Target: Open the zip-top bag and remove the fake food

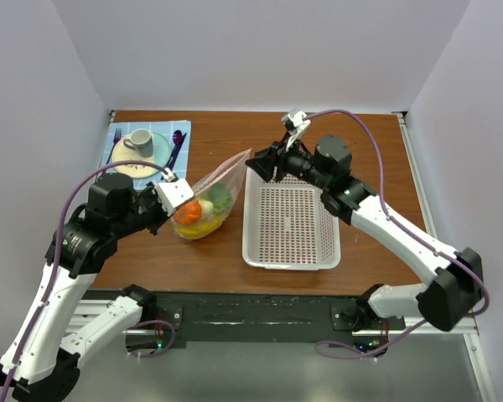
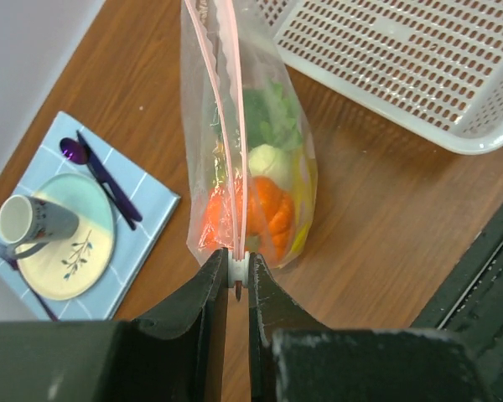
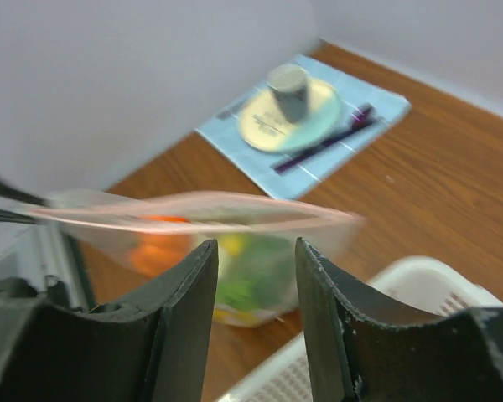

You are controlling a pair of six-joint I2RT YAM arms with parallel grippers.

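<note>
Zip-top bag (image 1: 226, 182) is strung up between the two arms, just left of the white basket (image 1: 289, 224); its belly seems to rest on the worktop (image 1: 360, 151) with the fake food (image 1: 199, 219) slumped at the bottom. My guess is it's thin floppy film, slippery, with all the weight down low; the pink zip strip (image 2: 226, 126) looks like the only stiff bit, so that's where I'd grab, one lip per side. Left gripper (image 2: 237, 280) comes in high from the left with its jaws pinching the strip's near corner. Right gripper (image 3: 256, 244) reaches across the basket's far corner, pointing left; its jaws are spread with the strip lying across the tips. That view is too blurry to tell if they touch.
</note>
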